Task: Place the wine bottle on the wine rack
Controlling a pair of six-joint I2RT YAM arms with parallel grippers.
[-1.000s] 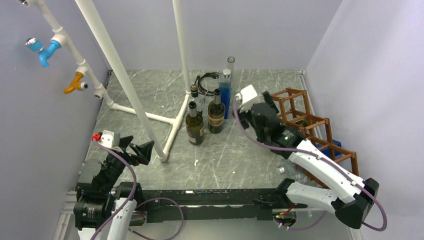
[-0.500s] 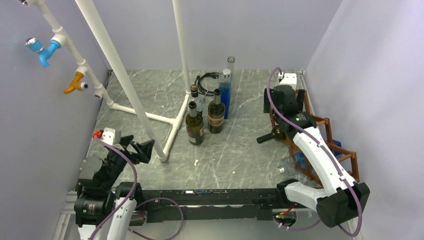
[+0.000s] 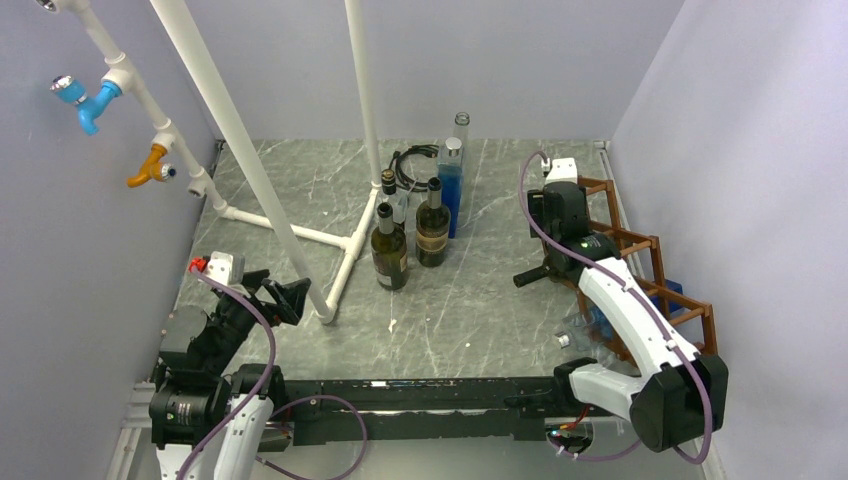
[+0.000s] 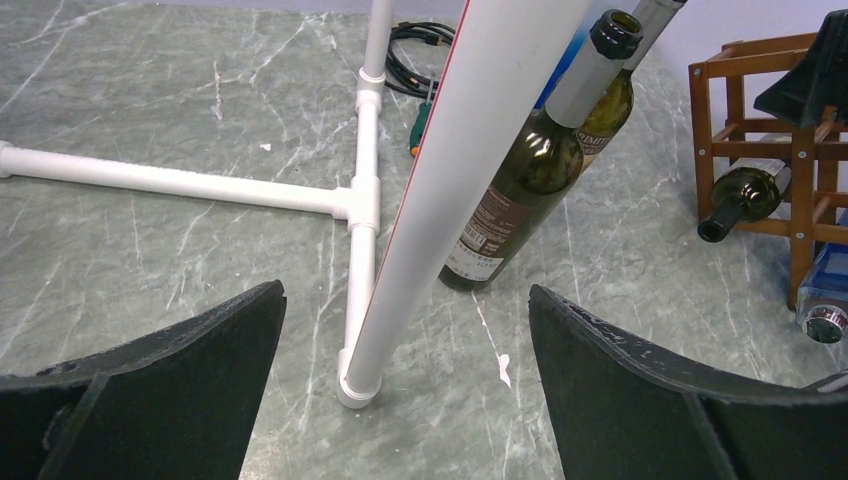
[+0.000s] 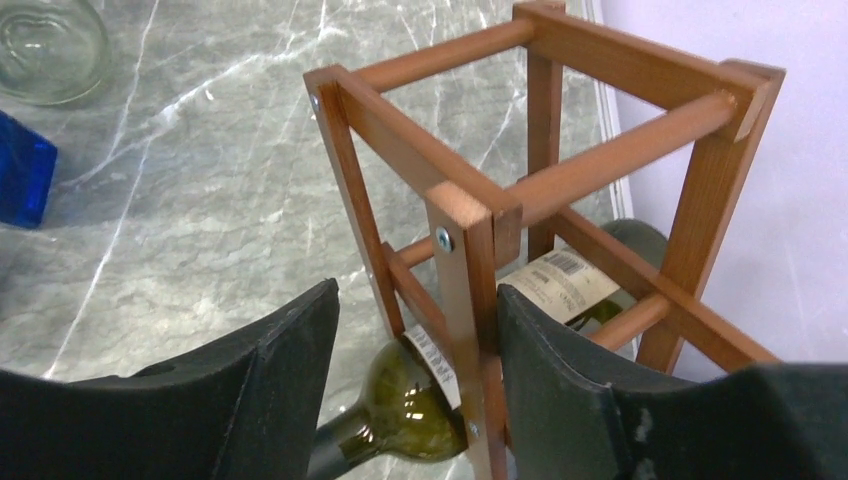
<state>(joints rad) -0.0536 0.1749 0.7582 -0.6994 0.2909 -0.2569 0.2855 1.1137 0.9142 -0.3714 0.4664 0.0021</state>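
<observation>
The wine rack (image 3: 648,268) stands along the right wall. A green wine bottle (image 3: 545,268) lies on its side in a low cell, neck pointing left out of the frame. It also shows in the right wrist view (image 5: 420,405) and the left wrist view (image 4: 748,193). My right gripper (image 3: 562,225) hovers over the rack's far end cell (image 5: 545,150), open and empty; its jaws straddle the front corner post (image 5: 462,300) above the bottle's shoulder. My left gripper (image 3: 285,298) is open and empty near the front left, well above the table (image 4: 407,290).
Two dark bottles (image 3: 390,250) (image 3: 432,225) stand mid-table beside a blue bottle (image 3: 450,185) and a clear glass tube (image 3: 461,125). A white pipe frame (image 3: 300,235) crosses the left half, one slanted pipe (image 4: 440,190) right before the left gripper. Another blue bottle (image 3: 598,320) lies in the rack's near end.
My right arm has moved right and down at the rack's far end. The bottle's neck now shows sticking out of the rack. The left arm has barely moved.
</observation>
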